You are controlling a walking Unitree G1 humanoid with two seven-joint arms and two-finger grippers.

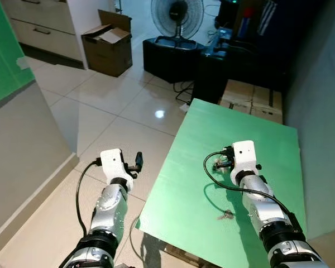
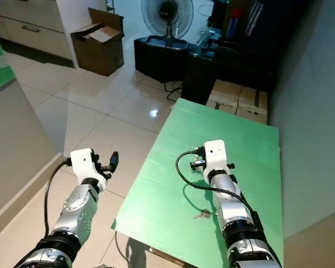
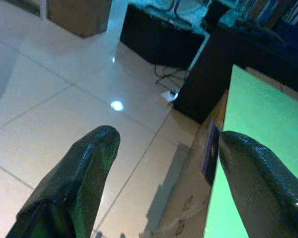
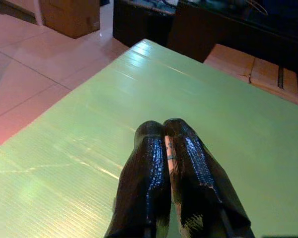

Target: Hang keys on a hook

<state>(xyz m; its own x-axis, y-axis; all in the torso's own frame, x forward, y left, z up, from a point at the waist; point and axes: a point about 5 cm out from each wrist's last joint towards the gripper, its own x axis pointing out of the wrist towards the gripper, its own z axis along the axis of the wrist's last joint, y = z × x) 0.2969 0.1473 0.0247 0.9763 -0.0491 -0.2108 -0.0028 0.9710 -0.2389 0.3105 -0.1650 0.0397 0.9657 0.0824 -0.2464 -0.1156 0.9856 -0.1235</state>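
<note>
A small bunch of metal keys (image 1: 226, 214) lies on the green table (image 1: 184, 195), close beside my right forearm. My right gripper (image 1: 219, 164) hovers low over the middle of the table, beyond the keys. Its two black fingers (image 4: 154, 168) are pressed shut, with a thin pale sliver showing between the tips; I cannot tell what that sliver is. My left gripper (image 1: 138, 161) is held over the tiled floor just left of the table's edge. Its fingers (image 3: 84, 168) stand wide open with nothing between them.
Beyond the table's far end stand low brown cartons (image 1: 251, 100) and a black cabinet (image 1: 173, 58) with a fan (image 1: 177, 17) on it. An open cardboard box (image 1: 107, 49) sits on the floor at the back left. A grey wall (image 1: 324, 111) runs along the table's right side.
</note>
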